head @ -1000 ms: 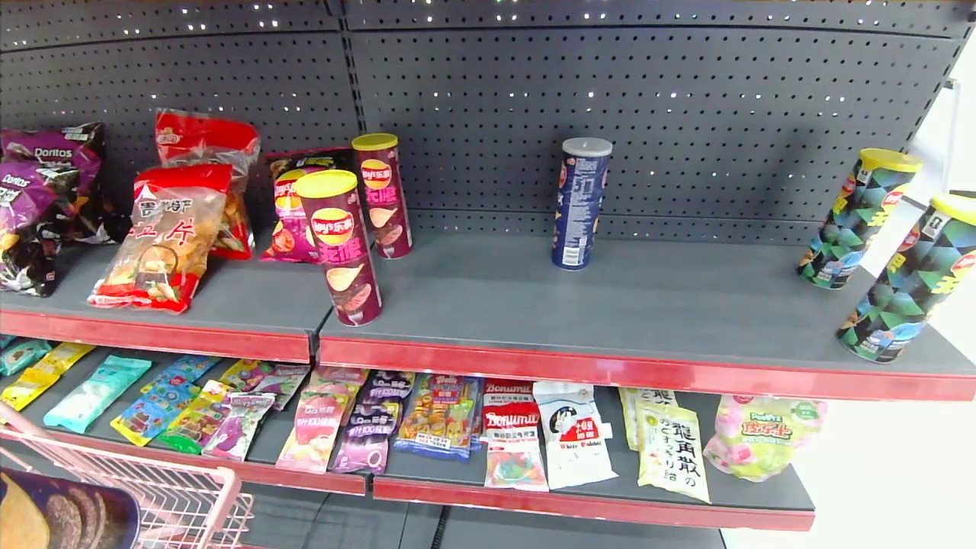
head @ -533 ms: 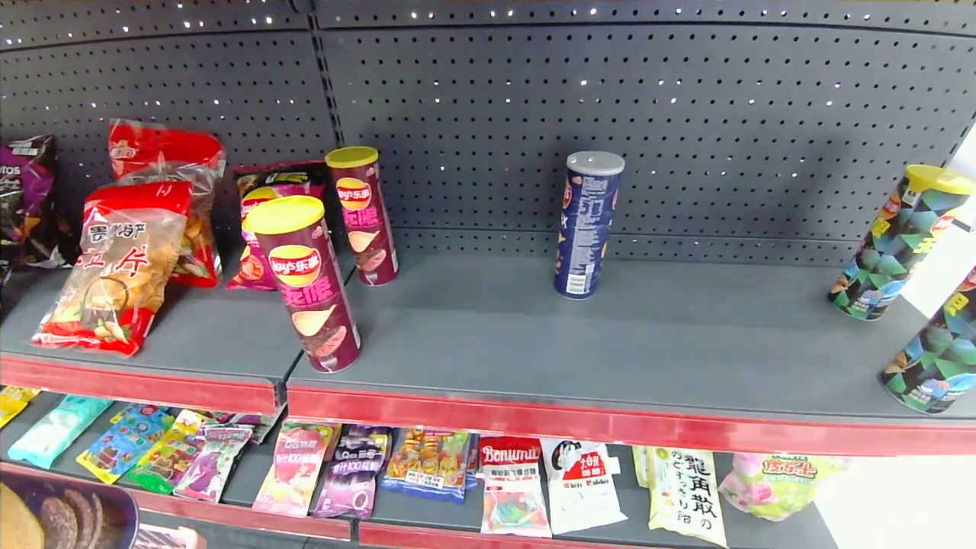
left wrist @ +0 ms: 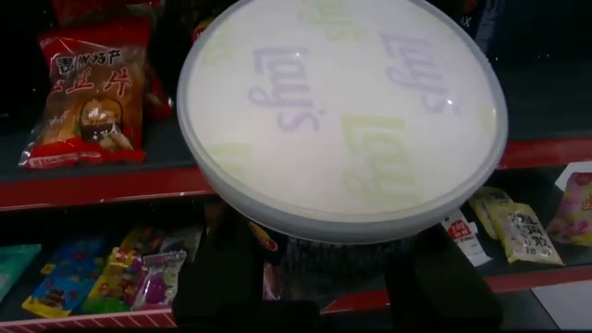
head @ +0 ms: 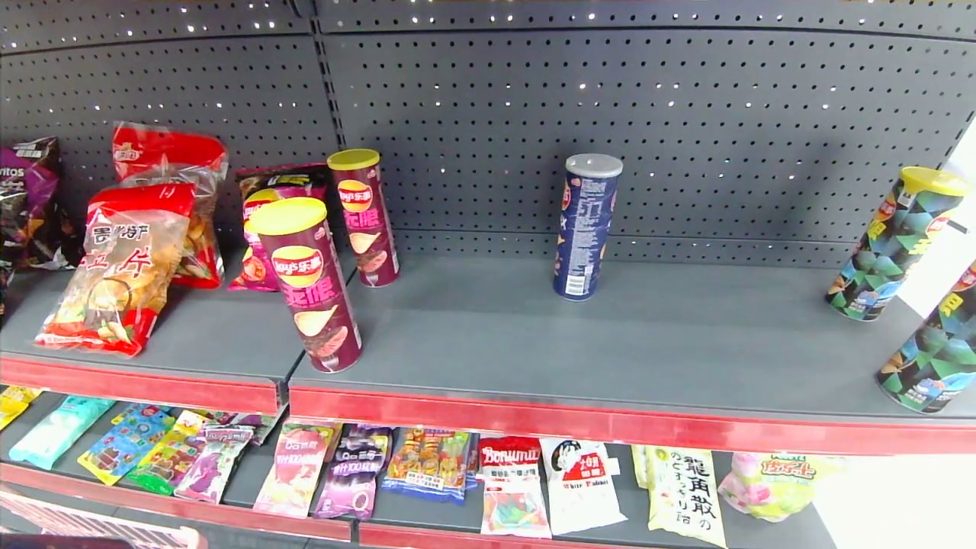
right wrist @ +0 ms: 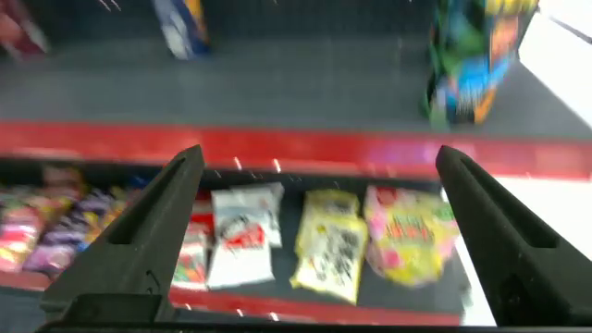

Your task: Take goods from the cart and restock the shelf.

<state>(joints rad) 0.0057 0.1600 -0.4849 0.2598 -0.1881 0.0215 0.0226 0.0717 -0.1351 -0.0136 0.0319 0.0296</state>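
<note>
The left gripper is clamped on a can, one dark finger on each side of the body just below the pale lid. The lid faces the wrist camera, so the can is held on its side. It hangs in front of the shelf, level with the red front edge.

The right gripper is spread wide and has nothing in it. It faces the same shelf and is on the move.

In the head view a bare stretch lies in the middle of the shelf. The blue can stands at its 12 o'clock against the back panel. Two maroon cans stand at 9 o'clock and two patterned cans at 3 o'clock. The goods seem grouped by kind, so the held can likely belongs in that gap. All the cans on the shelf stand upright.
</note>
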